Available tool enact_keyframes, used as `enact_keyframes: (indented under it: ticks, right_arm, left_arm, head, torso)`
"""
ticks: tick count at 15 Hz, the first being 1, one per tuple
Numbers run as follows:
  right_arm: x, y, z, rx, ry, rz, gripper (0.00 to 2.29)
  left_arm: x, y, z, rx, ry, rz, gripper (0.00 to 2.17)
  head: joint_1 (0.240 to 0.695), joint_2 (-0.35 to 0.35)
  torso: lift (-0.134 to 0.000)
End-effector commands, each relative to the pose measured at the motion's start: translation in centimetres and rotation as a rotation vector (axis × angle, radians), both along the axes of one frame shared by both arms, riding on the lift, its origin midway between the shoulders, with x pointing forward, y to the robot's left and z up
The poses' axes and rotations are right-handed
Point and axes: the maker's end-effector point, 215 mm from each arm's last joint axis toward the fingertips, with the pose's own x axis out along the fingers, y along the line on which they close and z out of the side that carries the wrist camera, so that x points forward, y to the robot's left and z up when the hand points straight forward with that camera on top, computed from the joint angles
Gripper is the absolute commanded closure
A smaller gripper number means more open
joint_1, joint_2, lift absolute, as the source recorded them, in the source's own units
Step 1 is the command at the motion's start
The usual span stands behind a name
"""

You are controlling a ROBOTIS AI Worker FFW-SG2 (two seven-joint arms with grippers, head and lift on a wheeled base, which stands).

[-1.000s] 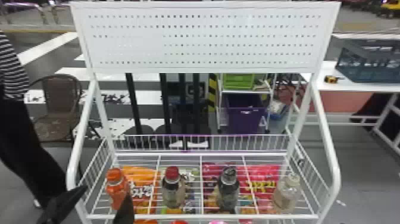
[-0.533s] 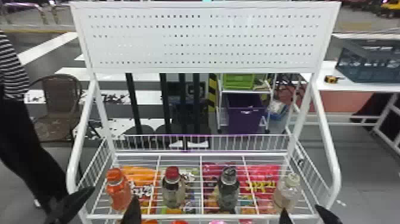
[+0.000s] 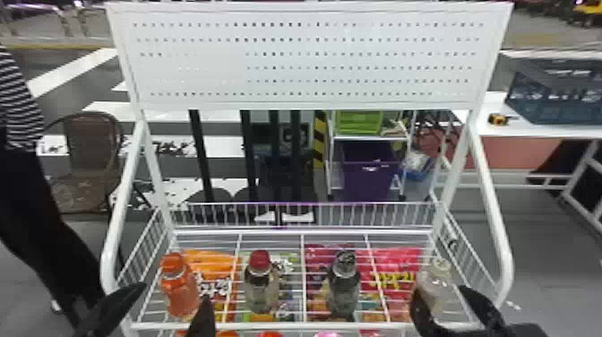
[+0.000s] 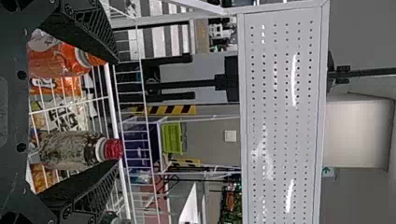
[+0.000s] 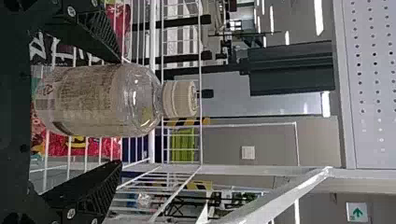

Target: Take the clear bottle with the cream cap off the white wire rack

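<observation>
Two fingers of your right end effector [image 5: 119, 112] have come into the head view and now stand spread on either side of the clear bottle [image 5: 88, 100], so closing looks like your next step. Your left end effector [image 3: 174, 291] waits, spread, near the orange bottle [image 3: 179, 287]. Your target stands upright at the rack's [image 3: 286, 326] right end.

A clear plastic bottle with a ribbed cream cap [image 5: 135, 100] is standing upright between the spread black ribbed fingers of the right gripper [image 5: 119, 112]. White wire rack bars [image 5: 152, 42] are running behind it, and a shiny pink-red packet with yellow print [image 5: 105, 146] is lying beyond the bottle.
</observation>
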Motion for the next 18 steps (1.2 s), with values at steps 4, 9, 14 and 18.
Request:
enact_keyframes:
  ticks: [4,9,14,18]
  right_arm:
    - [2.3,1.2,-0.4,0.001,0.035,0.021,0.22]
    - [1.1,1.9,-0.5,-0.007,0.068,0.034,1.4]
    - [-3.3,1.8,4.8,-0.02,0.074,0.015,1.39]
    - [-8.4,1.3,10.0,-0.034,0.074,0.006,1.38]
  left_arm:
    - [0.0,-0.1,-0.7,0.001,0.011,-0.004,0.13]
    - [0.1,-0.3,-0.4,0.001,0.006,-0.009,0.13]
    - [0.2,-0.4,-0.2,-0.004,0.001,-0.009,0.13]
    - [0.3,-0.5,-0.1,-0.005,-0.005,-0.011,0.13]
  head:
    - [0.499,0.0]
    - [0.499,0.0]
    - [0.499,0.0]
    - [0.499,0.0]
  torso:
    - [0.0]
    - [0.0]
    - [0.0]
    - [0.0]
